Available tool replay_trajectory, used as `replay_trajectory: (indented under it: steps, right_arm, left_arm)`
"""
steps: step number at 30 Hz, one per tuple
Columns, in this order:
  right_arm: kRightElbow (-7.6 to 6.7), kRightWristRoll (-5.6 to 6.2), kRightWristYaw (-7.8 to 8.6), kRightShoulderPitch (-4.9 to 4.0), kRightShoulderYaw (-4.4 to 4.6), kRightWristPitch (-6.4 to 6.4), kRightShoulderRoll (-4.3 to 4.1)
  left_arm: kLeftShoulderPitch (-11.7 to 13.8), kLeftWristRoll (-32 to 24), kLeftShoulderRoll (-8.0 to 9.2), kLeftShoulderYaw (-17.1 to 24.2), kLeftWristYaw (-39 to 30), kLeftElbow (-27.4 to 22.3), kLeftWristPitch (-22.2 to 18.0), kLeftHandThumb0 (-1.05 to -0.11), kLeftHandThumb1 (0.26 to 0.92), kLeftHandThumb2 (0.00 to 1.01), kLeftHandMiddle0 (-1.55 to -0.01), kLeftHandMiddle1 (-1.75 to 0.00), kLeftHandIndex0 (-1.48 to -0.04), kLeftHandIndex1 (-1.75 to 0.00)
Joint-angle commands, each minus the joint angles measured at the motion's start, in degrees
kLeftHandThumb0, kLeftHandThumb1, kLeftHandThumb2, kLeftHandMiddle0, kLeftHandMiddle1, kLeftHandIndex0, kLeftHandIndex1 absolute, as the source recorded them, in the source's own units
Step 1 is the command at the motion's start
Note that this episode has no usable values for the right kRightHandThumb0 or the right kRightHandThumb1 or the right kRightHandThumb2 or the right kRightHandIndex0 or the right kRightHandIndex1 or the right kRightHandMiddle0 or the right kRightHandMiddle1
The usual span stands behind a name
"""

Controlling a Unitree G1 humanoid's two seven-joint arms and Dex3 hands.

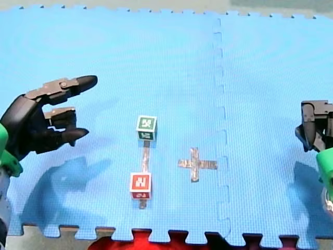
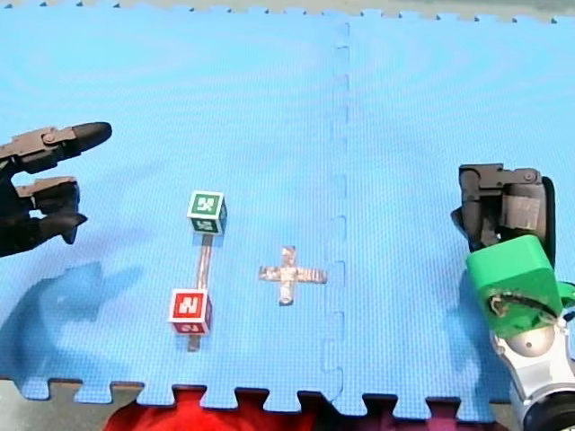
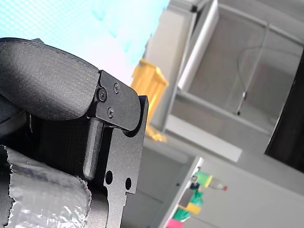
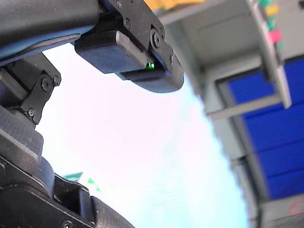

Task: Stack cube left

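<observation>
Left hand [image 1: 44, 122]: out at the left edge of the blue mat [image 1: 156, 52], released and holding nothing, facing right toward the cubes.
Red cube [image 1: 140, 185]: sitting on the mat near its front edge, right of the left hand and nearer than it. Nothing is on top of it.
Tape strip [image 1: 146, 152]: runs near to far on the mat, joining the two cubes' spots.
Green cube [image 1: 146, 127]: just beyond the red one, at the strip's far end and about level with the left hand. The two cubes are apart, not stacked.
Tape cross [image 1: 196, 164]: flat on the mat, right of both cubes.
Right hand [image 2: 494, 211]: far out at the right edge, well apart from everything. Released or clenched, I cannot tell.
Key relation: both cubes lie to the right of the left hand, which is clearly the nearer of the two hands. A sideways reach looks like the call.
Stage: by my reading, no pick made yet.
</observation>
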Motion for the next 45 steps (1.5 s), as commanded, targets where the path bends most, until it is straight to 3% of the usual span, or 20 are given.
replay_trajectory:
  steps: [1, 6, 10, 14, 20, 26, 34, 40, 45]
  right_arm:
    - [-0.04, 0.27, -0.04, 0.20, -0.15, -0.14, -0.12]
    - [-0.16, 0.31, 0.01, 0.19, -0.18, -0.17, -0.03]
    - [-0.34, 0.32, 0.03, 0.10, -0.23, -0.16, -0.01]
    - [-0.75, 0.13, -0.27, 0.04, -0.16, -0.01, 0.15]
    - [-1.42, 0.22, -0.16, 0.01, -0.19, 0.21, 0.13]
    - [-2.16, 0.39, 0.21, 0.20, -0.28, -0.04, 0.12]
    - [-2.60, 0.33, 0.64, 0.18, -0.25, -0.25, 0.05]
    - [-2.44, 0.51, 1.07, 0.33, -0.35, -0.71, -0.04]
    - [-2.18, 0.72, 1.27, 0.23, -0.48, -0.79, -0.11]
  left_arm:
    - [-0.02, 0.73, 0.90, -0.62, -0.48, 0.03, -0.61, -1.011, 0.683, 0.02, -0.88, -1.75, -0.47, 0.00]
    - [0.18, 1.84, 1.68, -1.93, -2.24, 0.13, -2.56, -1.047, 0.727, 0.03, -0.86, -1.75, -0.48, -0.01]
    - [1.99, 3.29, 0.97, -4.70, -5.54, -1.62, -5.25, -1.048, 0.737, 0.02, -0.84, -1.75, -0.59, -0.06]
    - [4.64, 7.36, 0.53, -7.57, -0.82, -5.14, -6.84, -1.048, 0.749, 0.02, -0.83, -1.75, -0.58, -0.04]
    - [5.99, 8.86, 0.29, -9.71, 1.82, -8.75, -5.62, -1.048, 0.757, 0.02, -0.86, -1.75, -0.62, -0.04]
    - [9.48, 12.61, -0.01, -12.80, 7.00, -14.44, -5.31, -1.048, 0.763, 0.01, -0.87, -1.75, -0.62, -0.03]
    - [12.49, 14.85, 0.25, -15.54, 10.23, -20.25, -0.93, -1.048, 0.768, 0.01, -0.89, -1.75, -0.62, -0.03]
    - [14.21, 15.34, 0.14, -16.53, 12.06, -22.67, 1.34, -1.048, 0.770, 0.01, -0.90, -1.75, -0.65, -0.03]
    - [13.57, 17.25, 0.21, -18.10, 13.74, -21.63, 2.27, -1.048, 0.769, 0.01, -0.91, -1.75, -0.65, -0.03]
